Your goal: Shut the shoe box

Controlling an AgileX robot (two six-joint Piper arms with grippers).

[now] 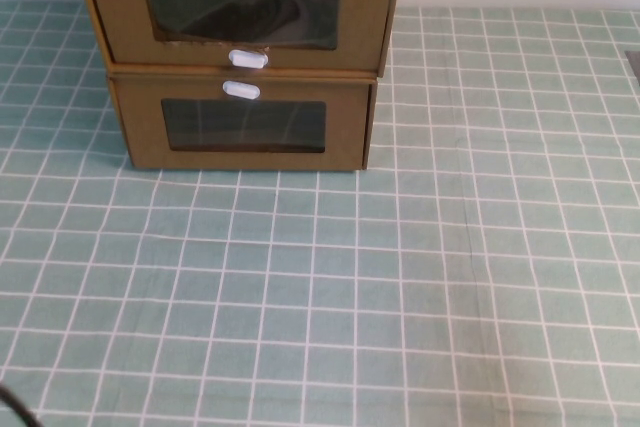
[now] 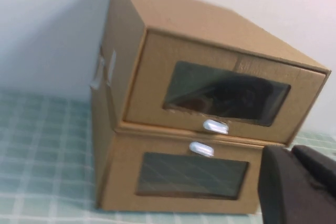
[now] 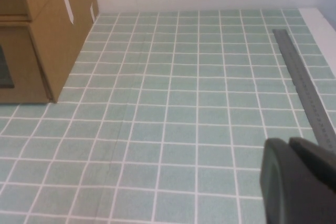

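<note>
Although the brown cardboard windowed shoe box (image 1: 240, 9) sat only slightly proud atop its twin drawer (image 1: 243, 124), an off-centre push could have skewed the stack, while the left gripper (image 2: 299, 184) near it and the right gripper (image 3: 299, 179) well apart were seen too partially for their opening or any load to be told

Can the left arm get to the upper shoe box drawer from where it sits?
Probably yes. The left gripper hangs in front of the stack, with bare tablecloth before the shoe box. The right gripper hovers off to the side.

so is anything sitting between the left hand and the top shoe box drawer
Nothing visible. In the left wrist view the left hand is apart from the shoe box, with only bare checked cloth between them. The right hand is off to the side, near a metal ruler.
</note>
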